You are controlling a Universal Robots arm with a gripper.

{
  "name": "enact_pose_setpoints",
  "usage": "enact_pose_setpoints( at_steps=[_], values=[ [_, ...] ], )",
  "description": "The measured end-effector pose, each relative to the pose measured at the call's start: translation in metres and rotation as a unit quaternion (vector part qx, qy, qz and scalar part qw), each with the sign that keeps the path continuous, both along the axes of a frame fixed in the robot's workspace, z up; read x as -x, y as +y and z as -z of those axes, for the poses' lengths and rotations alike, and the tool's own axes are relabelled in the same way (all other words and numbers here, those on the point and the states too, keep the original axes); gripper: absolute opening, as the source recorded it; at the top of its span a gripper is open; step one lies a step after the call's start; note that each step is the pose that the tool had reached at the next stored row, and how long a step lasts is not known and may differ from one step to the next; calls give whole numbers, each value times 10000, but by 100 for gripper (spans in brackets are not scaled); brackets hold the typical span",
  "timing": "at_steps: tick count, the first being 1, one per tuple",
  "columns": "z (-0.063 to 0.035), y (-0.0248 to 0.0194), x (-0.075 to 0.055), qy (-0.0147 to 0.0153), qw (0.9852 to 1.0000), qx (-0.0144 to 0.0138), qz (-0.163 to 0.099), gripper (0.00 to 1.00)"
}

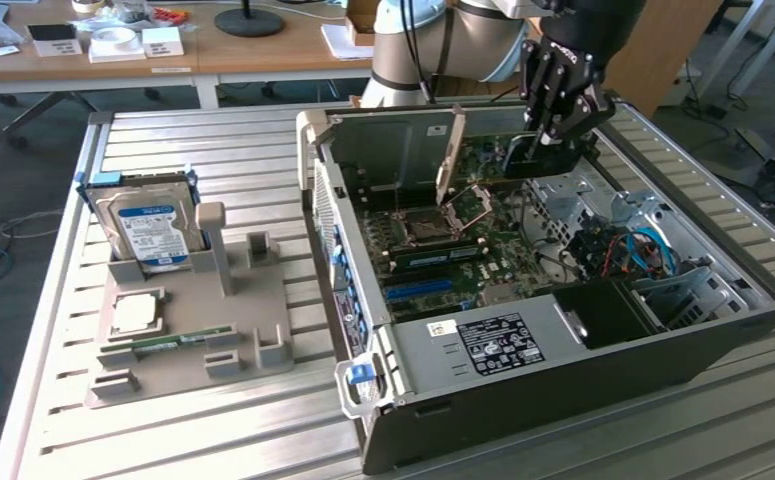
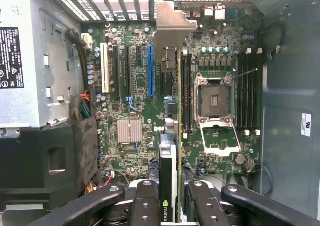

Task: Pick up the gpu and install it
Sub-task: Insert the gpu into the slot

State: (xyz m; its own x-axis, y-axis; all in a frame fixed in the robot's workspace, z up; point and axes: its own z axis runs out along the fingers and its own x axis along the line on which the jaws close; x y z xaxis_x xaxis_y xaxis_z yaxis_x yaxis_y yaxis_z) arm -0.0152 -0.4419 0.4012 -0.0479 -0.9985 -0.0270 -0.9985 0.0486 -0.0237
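Gripper (image 2: 173, 208) clamped on the gpu (image 2: 169, 158) inside the open computer case (image 1: 561, 385).
The fingers (image 2: 146, 201) are partly closed and press on both faces of the card's near end. The gpu stands on edge over the motherboard (image 2: 130, 151), between the blue slot (image 2: 150, 71) and the open CPU socket (image 2: 215, 103), with its silvery bracket (image 2: 172, 23) toward the case's rear slots. Whether it sits in a slot cannot be told. Well apart, toward the exterior view's left, a hard drive (image 1: 147, 225) stands in a grey holder (image 1: 247, 330) on the table.
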Motion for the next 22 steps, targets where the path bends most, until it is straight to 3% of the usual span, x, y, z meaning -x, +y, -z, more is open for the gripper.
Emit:
enact_pose_setpoints(
  at_steps=[22],
  values=[
    [121,0,0,0,10000,-6,0,27]
  ],
)
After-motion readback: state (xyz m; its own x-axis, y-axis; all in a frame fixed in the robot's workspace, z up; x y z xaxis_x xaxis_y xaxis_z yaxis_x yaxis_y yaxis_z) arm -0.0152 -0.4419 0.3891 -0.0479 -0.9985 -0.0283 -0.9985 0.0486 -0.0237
